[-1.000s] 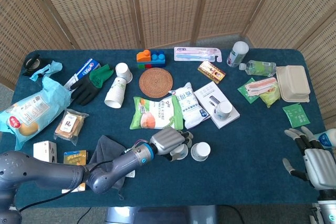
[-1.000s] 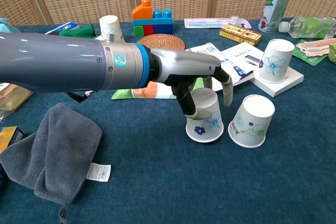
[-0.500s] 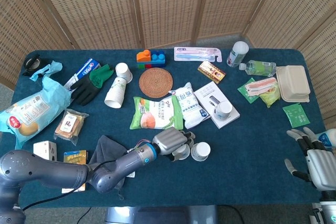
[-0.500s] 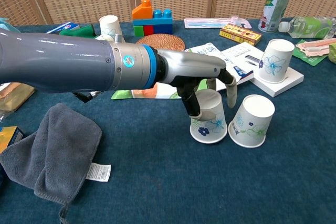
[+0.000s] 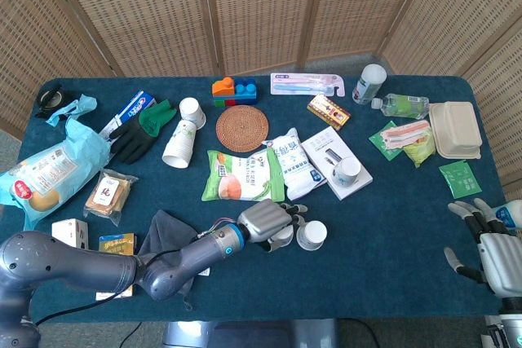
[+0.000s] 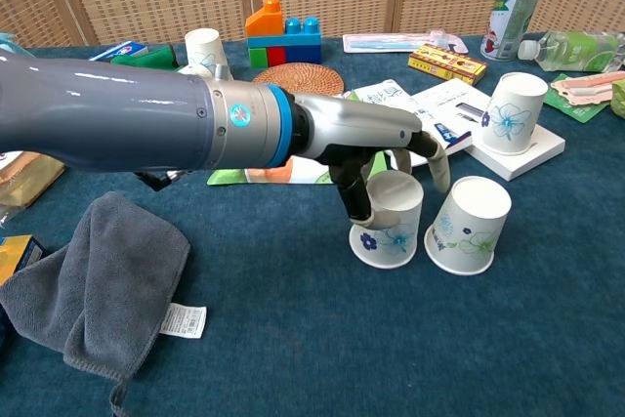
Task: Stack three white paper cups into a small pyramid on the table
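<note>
Three upside-down white paper cups with blue flowers are in play. My left hand (image 6: 376, 148) reaches in from the left and grips one cup (image 6: 389, 224) from above, thumb on its left side; the cup sits low on the table, slightly tilted. A second cup (image 6: 472, 226) stands just right of it, nearly touching. The third cup (image 6: 512, 112) stands on a white box (image 6: 537, 151) further back right. In the head view the left hand (image 5: 265, 222) covers part of the held cup (image 5: 281, 238). My right hand (image 5: 489, 246) hangs open past the table's right front corner.
A grey cloth (image 6: 98, 280) lies front left. Snack packets (image 5: 243, 175) lie behind the cups. A rattan coaster (image 6: 300, 77), toy blocks (image 6: 283, 34) and a spare cup stack (image 6: 202, 49) sit at the back. Bottles (image 6: 511, 5) and food boxes (image 5: 453, 128) fill the right.
My left hand has slid its cup to the right, closing the gap to the second cup. The right hand has barely shifted.
</note>
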